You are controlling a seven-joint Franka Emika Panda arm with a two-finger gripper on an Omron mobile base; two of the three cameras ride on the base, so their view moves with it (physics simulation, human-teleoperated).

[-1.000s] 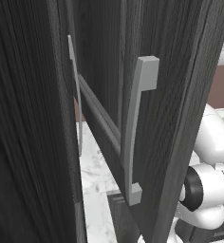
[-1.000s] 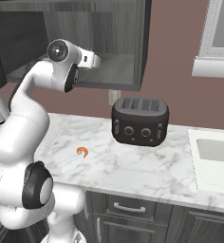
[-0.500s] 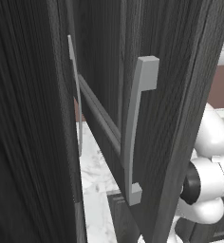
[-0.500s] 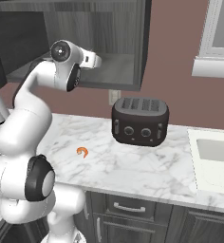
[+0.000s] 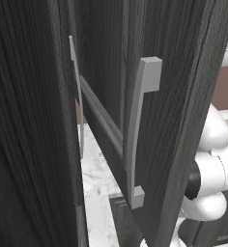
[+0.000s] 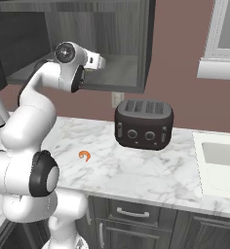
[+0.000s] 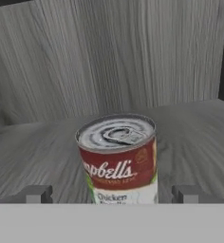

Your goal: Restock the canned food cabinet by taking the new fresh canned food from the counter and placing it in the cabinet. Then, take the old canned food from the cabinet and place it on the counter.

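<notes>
Hand view has the soup can [image 7: 117, 159] standing upright on the cabinet [image 7: 190, 137] shelf, straight ahead of the hand [image 7: 112, 193] and centred between its spread, empty fingertips [image 7: 37, 193], so a short forward reach should straddle it.

white arm [image 6: 44, 97] reaching slightly deeper into the open cabinet [image 6: 122, 44], elbow raised a little
</notes>
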